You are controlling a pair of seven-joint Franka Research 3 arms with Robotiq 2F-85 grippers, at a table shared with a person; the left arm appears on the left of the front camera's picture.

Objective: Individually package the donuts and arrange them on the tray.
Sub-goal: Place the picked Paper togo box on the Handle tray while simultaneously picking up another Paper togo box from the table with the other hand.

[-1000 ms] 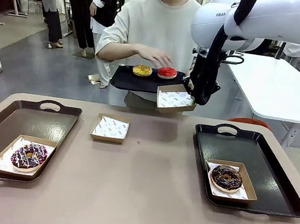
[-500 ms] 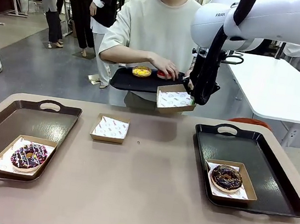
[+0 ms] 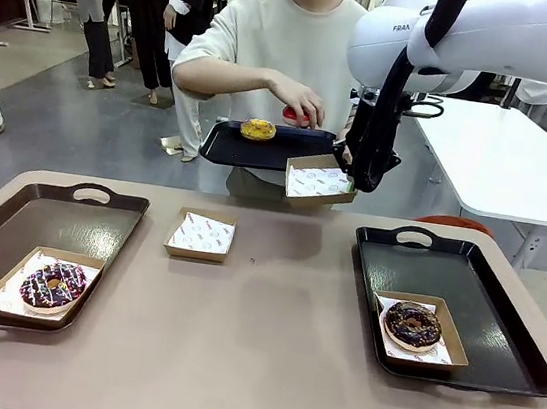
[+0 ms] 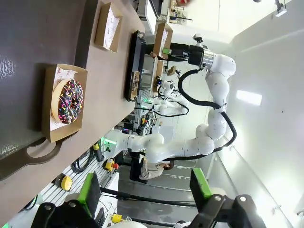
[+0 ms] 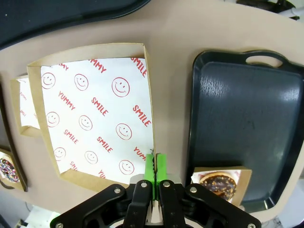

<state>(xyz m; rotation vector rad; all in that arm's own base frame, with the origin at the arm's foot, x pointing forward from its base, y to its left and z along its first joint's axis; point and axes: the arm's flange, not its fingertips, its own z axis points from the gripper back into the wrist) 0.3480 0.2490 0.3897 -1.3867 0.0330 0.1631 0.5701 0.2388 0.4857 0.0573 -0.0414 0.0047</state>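
Brown card is what the right gripper (image 3: 354, 184) has clamped on: its jaws are pinched tight on the rim of a paper-lined carton (image 3: 317, 181), held up in the air just beside the near edge of the black serving tray (image 3: 226, 145) that the person carries at the far side. The person's hand (image 3: 302, 101) is closed round the red donut (image 3: 291, 114), lifted just above that tray, while the yellow donut (image 3: 259, 129) lies on it. I'd say the third donut is being boxed. The next move calls for the carton to be kept level and steady so the red donut can be set onto its paper, then carried to a place on the right tray (image 3: 467, 265) beside the boxed chocolate donut (image 3: 413, 325). The drizzled donut (image 3: 51, 285) sits boxed on the left tray (image 3: 9, 220), and a spare carton (image 3: 201, 233) waits on the table between the trays, presumably for the yellow one. The left gripper (image 4: 145, 190) hangs with its jaws spread and nothing between them. Fingers cover part of the red donut, but its icing still shows. The hand supporting the serving tray is hidden. From the front, the right gripper's tips blur into the dark arm.
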